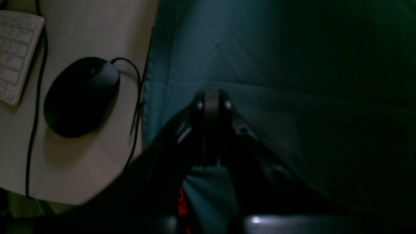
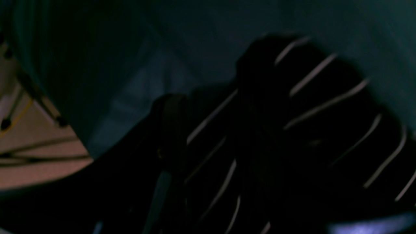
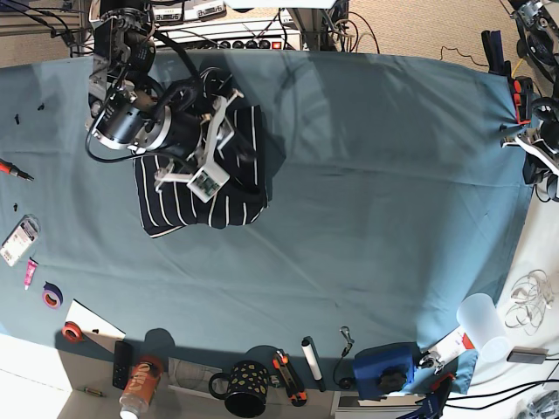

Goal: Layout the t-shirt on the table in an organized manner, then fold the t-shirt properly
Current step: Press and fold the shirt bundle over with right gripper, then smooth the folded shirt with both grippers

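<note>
The t-shirt [image 3: 196, 205], dark with thin white stripes, lies loosely bunched on the left part of the teal table [image 3: 367, 201]. My right gripper [image 3: 249, 166] hovers over the shirt's right part. In the right wrist view its dark fingers [image 2: 170, 117] stand apart just above the striped t-shirt [image 2: 325, 123], so the gripper [image 2: 213, 81] is open. My left gripper [image 3: 514, 135] is far off at the table's right edge. In the left wrist view it [image 1: 211, 97] is shut on nothing above the bare table [image 1: 292, 81].
A black mouse [image 1: 81, 96] and a white keyboard [image 1: 16, 55] sit on a beige desk beside the cloth edge. Tape rolls [image 3: 52, 297], a screwdriver [image 3: 13, 168], a mug [image 3: 244, 388], a can [image 3: 140, 393] and a white cup [image 3: 480, 319] line the table's edges.
</note>
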